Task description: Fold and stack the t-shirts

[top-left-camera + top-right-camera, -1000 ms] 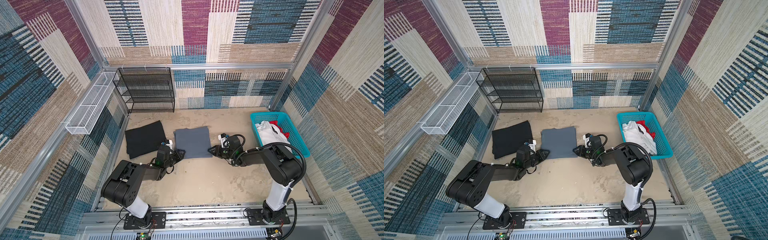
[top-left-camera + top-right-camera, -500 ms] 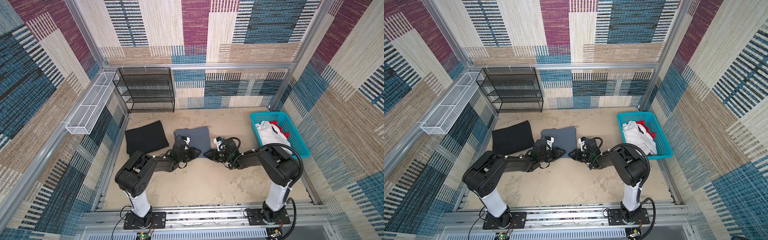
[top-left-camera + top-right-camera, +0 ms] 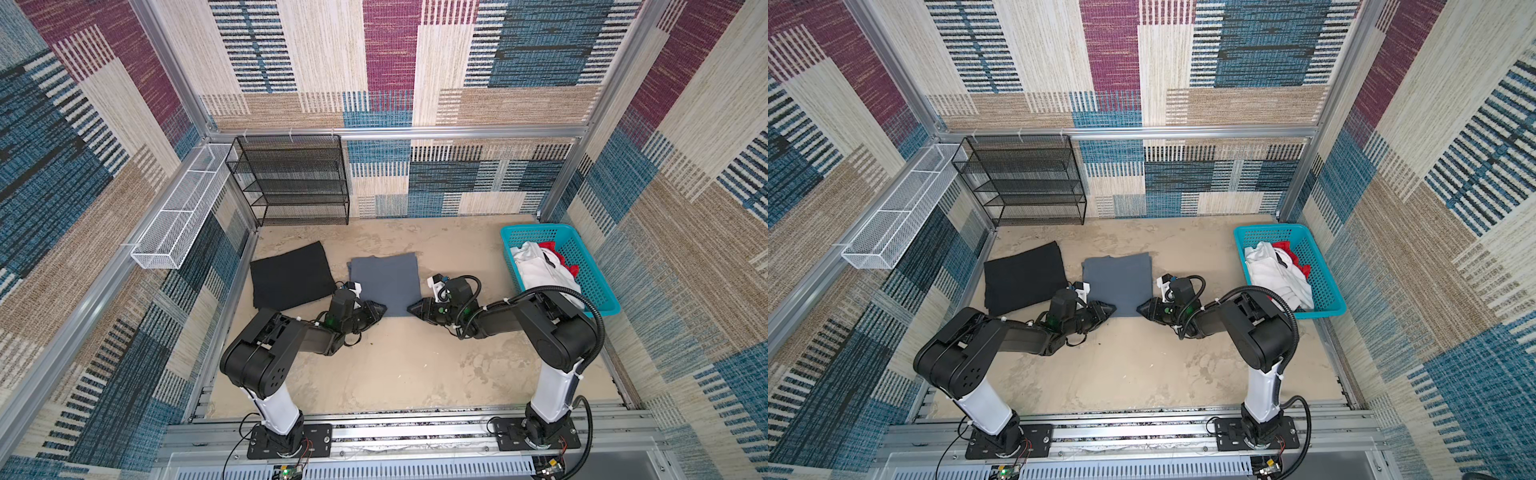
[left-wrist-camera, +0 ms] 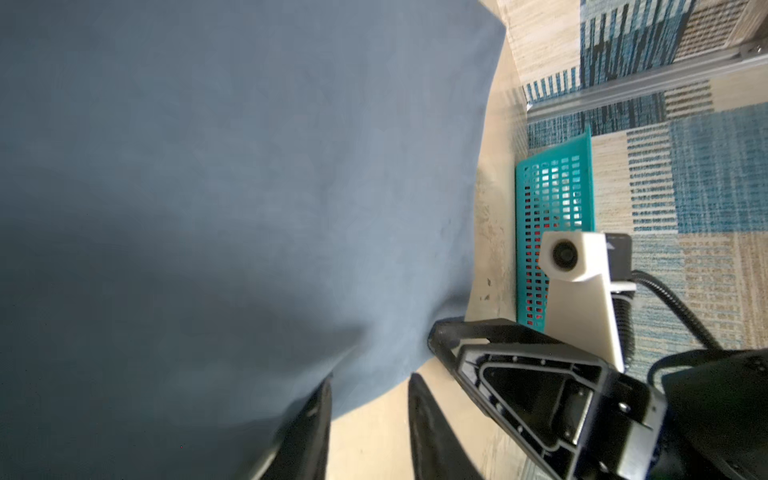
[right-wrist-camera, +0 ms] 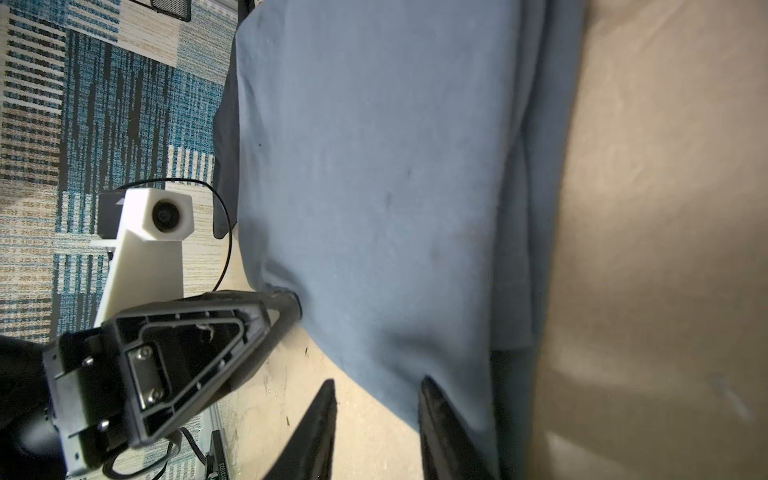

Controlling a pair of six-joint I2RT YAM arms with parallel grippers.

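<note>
On table (image 3: 395,374), folded blue-grey t-shirt (image 3: 384,282), black t-shirt (image 3: 291,280) beside, turquoise basket (image 3: 590,278)

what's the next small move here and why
Probably nudge in and close both: the left hand and right hand sit open at the near edge of the folded grey shirt, little cloth inside either; the black shirt lies beside it.

No legible text, label, brand, number or sign appears on any surface shown. One small printed marking on a dark part (image 5: 219,461), beside and behind the right gripper (image 5: 378,380) jaws, is too blurred to read.
</note>
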